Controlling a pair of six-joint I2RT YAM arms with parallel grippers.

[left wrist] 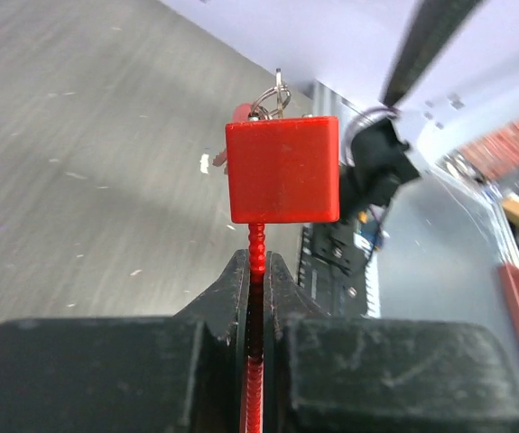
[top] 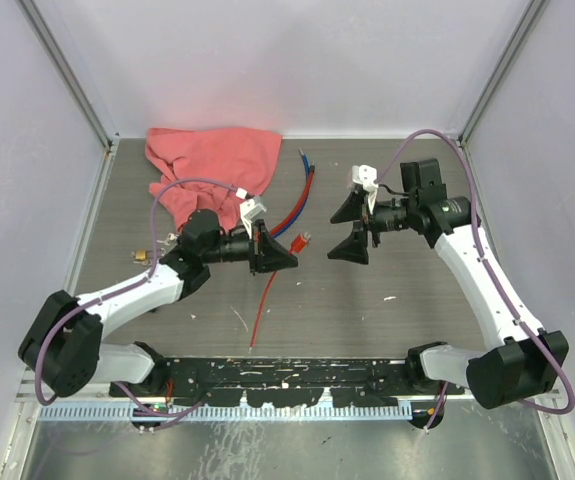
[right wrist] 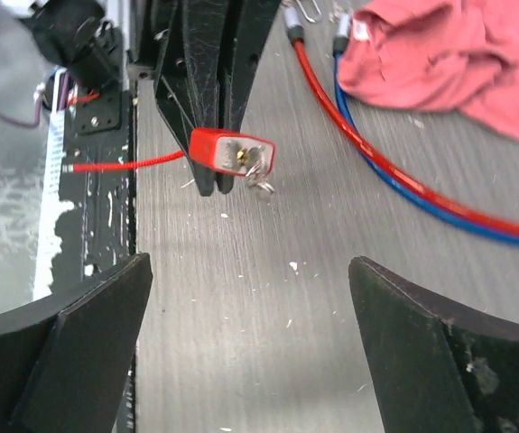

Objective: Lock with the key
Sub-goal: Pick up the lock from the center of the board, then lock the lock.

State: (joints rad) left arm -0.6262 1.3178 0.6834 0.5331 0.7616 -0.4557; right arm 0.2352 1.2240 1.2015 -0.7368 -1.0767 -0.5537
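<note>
A red padlock body (left wrist: 283, 169) stands on a red beaded cable (left wrist: 257, 242) just beyond my left gripper (left wrist: 257, 263), which is shut on that cable. A key on a metal ring (left wrist: 273, 97) sticks out of the lock's far side. In the right wrist view the lock (right wrist: 230, 150) shows its keyhole face with the key (right wrist: 257, 173) in it. My right gripper (right wrist: 250, 271) is open wide and empty, facing the lock a short way off. From the top camera, the lock (top: 303, 240) sits between the left gripper (top: 287, 256) and the right gripper (top: 350, 230).
A crumpled red cloth (top: 212, 160) lies at the back left. A red and a blue cable (top: 302, 195) run from it toward the middle. A small brass object (top: 147, 257) lies by the left arm. A black rail (top: 287, 380) runs along the near edge.
</note>
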